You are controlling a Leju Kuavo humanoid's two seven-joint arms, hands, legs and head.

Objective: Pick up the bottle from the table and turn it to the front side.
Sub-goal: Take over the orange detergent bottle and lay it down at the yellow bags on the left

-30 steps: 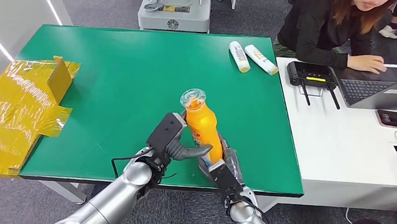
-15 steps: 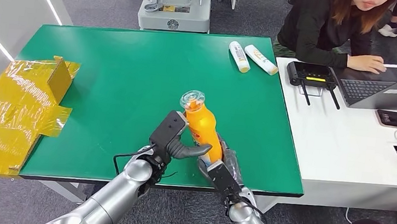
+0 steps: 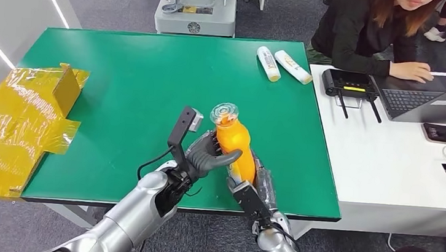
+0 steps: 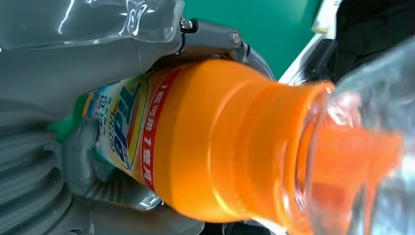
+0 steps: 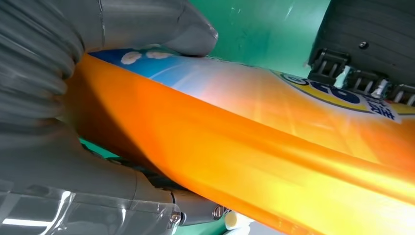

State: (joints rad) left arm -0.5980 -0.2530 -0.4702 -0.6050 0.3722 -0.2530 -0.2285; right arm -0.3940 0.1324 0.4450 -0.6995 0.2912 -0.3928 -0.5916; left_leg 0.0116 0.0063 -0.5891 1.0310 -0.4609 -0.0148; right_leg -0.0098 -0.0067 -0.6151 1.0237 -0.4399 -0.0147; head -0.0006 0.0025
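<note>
The bottle [image 3: 234, 145] is orange with a clear cap [image 3: 225, 111] and is held between both hands above the green table [image 3: 127, 73], over the table's near edge and well apart from the two white tubes [image 3: 282, 64] at its far side. Its long axis runs roughly upright, cap end leaning slightly away from the robot, base end toward the near edge.

The left hand [image 3: 205, 155] meets the bottle from the robot's left, at mid-body. Its thumb crosses the near face of the bottle and its fingers curl around the far side; the hand is closed on the bottle. The left wrist view shows the bottle [image 4: 205, 142] pressed against grey finger surfaces [image 4: 83, 161], with part of a printed label turned toward that hand.

The right hand [image 3: 258, 185] takes the lower part of the bottle from the robot's right and from beneath. The right wrist view shows the bottle [image 5: 235, 147] lying across the palm, the thumb [image 5: 161, 27] bearing on its labelled side; this hand also grips the bottle.

Judgement: the bottle is off the table and the turning step is in hand. Neither hand is nearer; both are in contact. The turn depends on rotation about the long axis, so one hand must loosen while the other carries. How much of the front label faces outward cannot be determined.
</note>
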